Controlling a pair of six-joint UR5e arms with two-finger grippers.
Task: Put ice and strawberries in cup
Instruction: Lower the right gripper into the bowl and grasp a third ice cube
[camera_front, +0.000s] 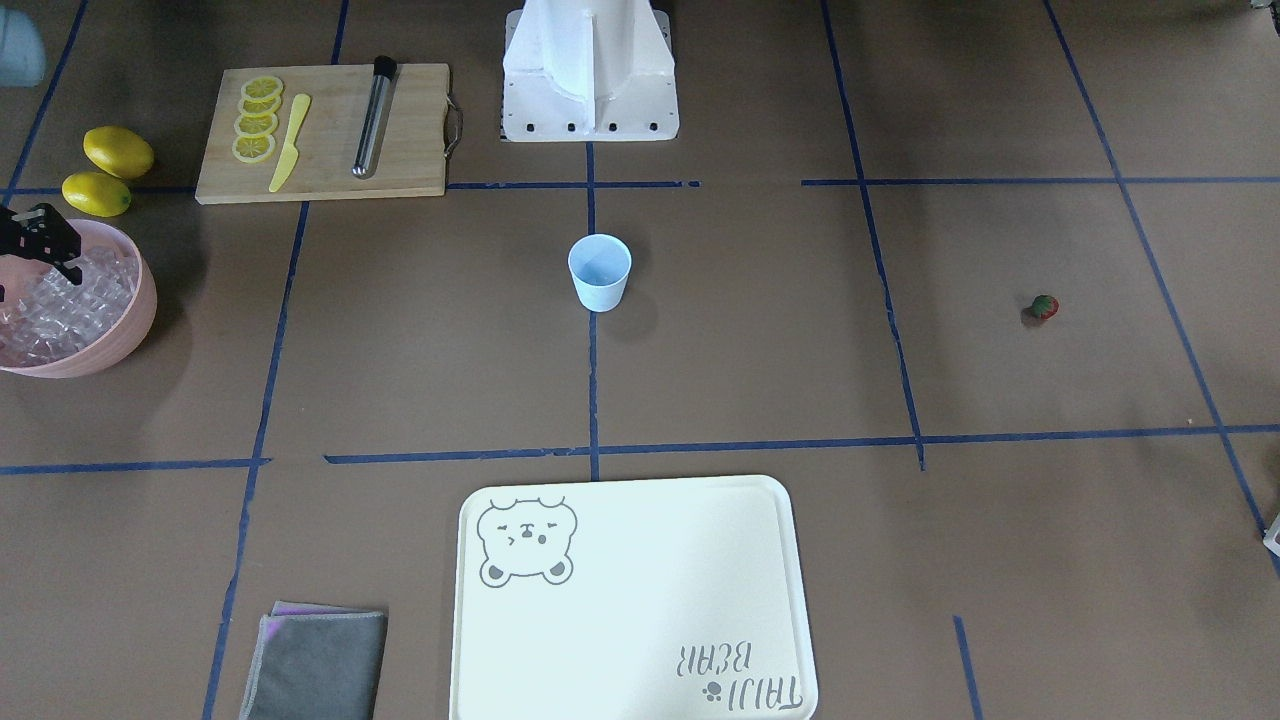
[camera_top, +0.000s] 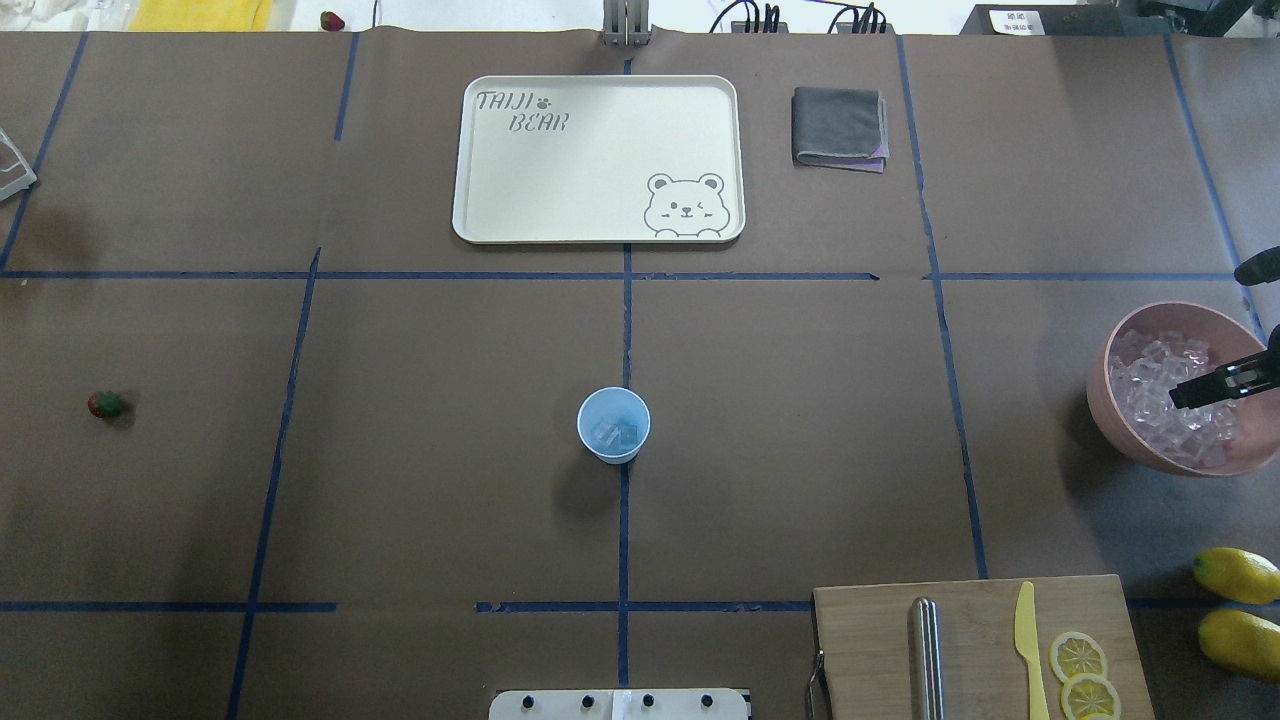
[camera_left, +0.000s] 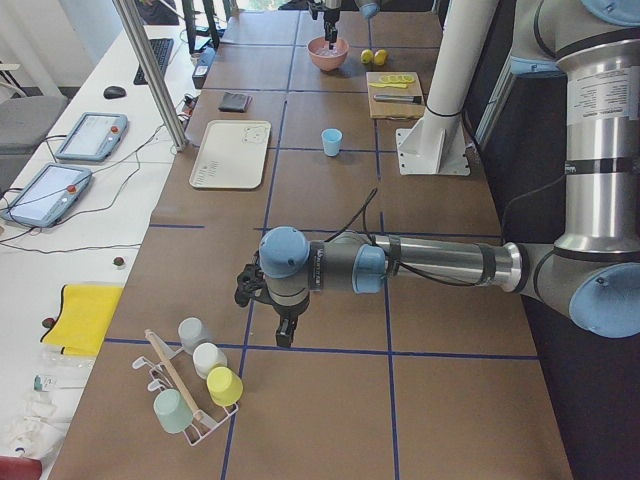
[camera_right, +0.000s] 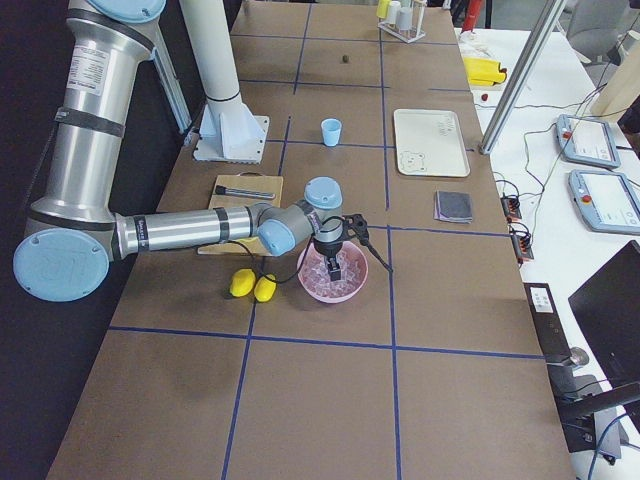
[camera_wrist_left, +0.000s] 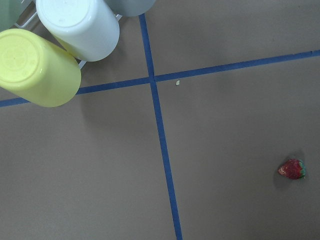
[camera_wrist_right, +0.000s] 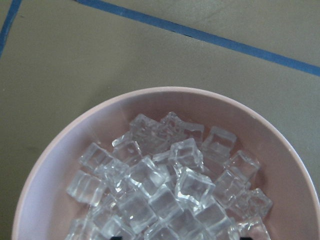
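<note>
Ice is my present business: my right pincer (camera_right: 335, 270) hangs over the heap of small clear ice cubes (camera_wrist_right: 165, 185) in the big pink plastic bowl (camera_wrist_right: 165, 92). Its two tips show set apart at the foot of the wrist view, holding nothing, ready to close round one cube. The small light blue plastic cup (camera_top: 613, 425) stands in the middle of the brown desk (camera_top: 800, 450), well apart from the bowl, with a few cubes inside it. The tiny red strawberry (camera_wrist_left: 292, 169) lies on the desk at my left side. My left pincer (camera_left: 283, 330) hovers near it, I judge in readiness; whether parted or closed I cannot tell.
</note>
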